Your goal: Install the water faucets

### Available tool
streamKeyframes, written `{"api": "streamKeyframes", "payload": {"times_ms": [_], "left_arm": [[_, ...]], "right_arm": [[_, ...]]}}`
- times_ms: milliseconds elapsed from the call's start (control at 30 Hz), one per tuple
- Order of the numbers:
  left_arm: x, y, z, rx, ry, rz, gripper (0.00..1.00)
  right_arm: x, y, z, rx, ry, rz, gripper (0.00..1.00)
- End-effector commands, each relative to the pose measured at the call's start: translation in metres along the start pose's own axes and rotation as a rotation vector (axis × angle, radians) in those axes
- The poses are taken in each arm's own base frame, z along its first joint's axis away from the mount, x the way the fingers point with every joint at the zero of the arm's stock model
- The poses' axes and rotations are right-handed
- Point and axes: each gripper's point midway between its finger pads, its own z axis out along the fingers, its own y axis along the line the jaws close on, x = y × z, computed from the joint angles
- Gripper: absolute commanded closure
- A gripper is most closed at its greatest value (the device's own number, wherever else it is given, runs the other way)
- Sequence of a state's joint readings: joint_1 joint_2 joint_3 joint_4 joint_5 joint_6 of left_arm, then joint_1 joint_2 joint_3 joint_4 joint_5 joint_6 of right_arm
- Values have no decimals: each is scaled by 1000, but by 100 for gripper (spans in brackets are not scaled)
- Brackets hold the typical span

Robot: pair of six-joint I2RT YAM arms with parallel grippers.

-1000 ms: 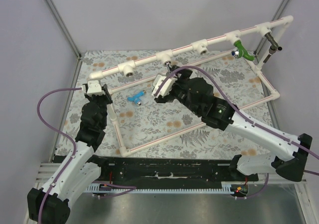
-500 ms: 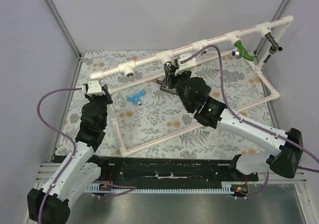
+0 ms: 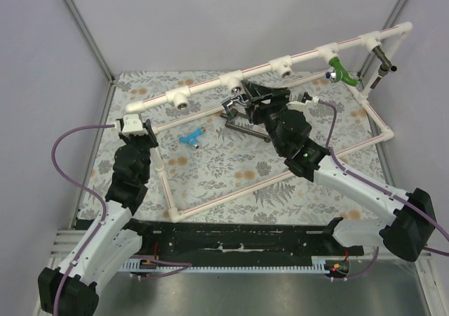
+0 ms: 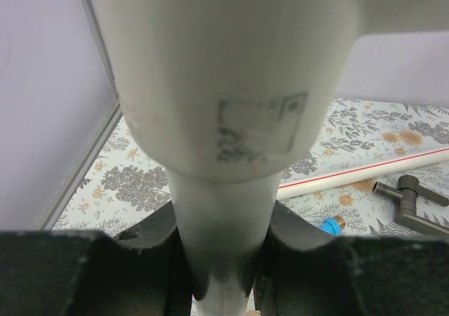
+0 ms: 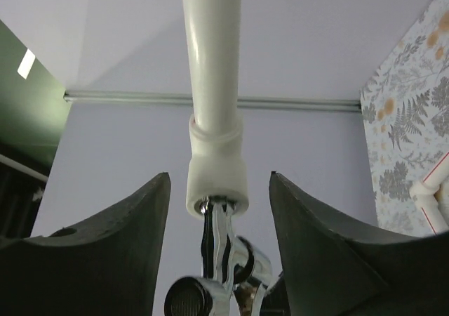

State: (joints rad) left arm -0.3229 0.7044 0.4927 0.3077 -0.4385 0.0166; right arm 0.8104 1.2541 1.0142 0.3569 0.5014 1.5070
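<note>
The shiny silver faucet [image 5: 226, 260] sits with its stem in the mouth of a white pipe fitting [image 5: 217, 179]. My right gripper [image 5: 220, 182] is open, with one finger on each side of the silver faucet and not touching it. In the top view the right gripper [image 3: 242, 100] is at the rail's second fitting from the left. My left gripper [image 4: 221, 260] is shut on the upright white pipe [image 4: 221, 211] at the frame's left corner [image 3: 135, 125]. The light blue faucet [image 3: 191, 138] lies on the table. The green faucet [image 3: 340, 70] hangs from the rail.
A dark grey lever faucet [image 4: 410, 200] lies on the table beside my right gripper [image 3: 247, 127]. Another dark faucet [image 3: 383, 62] hangs at the rail's right end. The white pipe frame [image 3: 210, 200] lies on the floral table. An open fitting [image 3: 182, 104] is left of my right gripper.
My right wrist has rolled clockwise and the gripper has stayed at the rail fitting. The left arm has not moved.
</note>
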Motion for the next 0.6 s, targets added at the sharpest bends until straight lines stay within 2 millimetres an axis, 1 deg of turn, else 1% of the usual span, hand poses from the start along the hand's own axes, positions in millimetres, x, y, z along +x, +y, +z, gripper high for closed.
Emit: {"api": "streamKeyframes", "payload": {"times_ms": [0, 33, 100, 167, 233, 267, 300, 367, 400, 433, 467, 533, 567], "left_arm": [[-23, -3, 0, 6, -68, -84, 98], [-24, -3, 0, 4, -71, -84, 98], [-23, -3, 0, 4, -70, -84, 98], [-23, -3, 0, 4, -70, -84, 98], [-23, -3, 0, 4, -69, -84, 98], [-23, -3, 0, 6, -67, -84, 98], [-22, -4, 1, 7, -66, -83, 98], [-22, -4, 1, 9, -64, -84, 98], [-22, -5, 1, 10, -66, -86, 98], [-21, -5, 1, 10, -63, -85, 98], [-21, -5, 1, 10, -63, -85, 98], [-21, -5, 1, 12, -62, -86, 98], [-20, -6, 1, 13, -60, -85, 98]], "right_arm": [[-27, 11, 3, -40, -92, 8, 28], [-30, 14, 0, -53, -97, -49, 23], [-34, 25, -7, -95, -102, -176, 18], [-39, 37, -16, -123, -99, -357, 14], [-41, 49, -25, -157, -79, -634, 12], [-41, 59, -30, -183, -66, -753, 11], [-39, 62, -34, -199, -35, -907, 11], [-35, 76, -42, -262, 28, -1200, 10], [-33, 74, -46, -278, 79, -1351, 10], [-28, 79, -51, -327, 127, -1486, 10], [-27, 73, -54, -347, 186, -1650, 10], [-16, 70, -66, -449, 305, -1918, 10], [-12, 58, -71, -489, 372, -2064, 9]]}}
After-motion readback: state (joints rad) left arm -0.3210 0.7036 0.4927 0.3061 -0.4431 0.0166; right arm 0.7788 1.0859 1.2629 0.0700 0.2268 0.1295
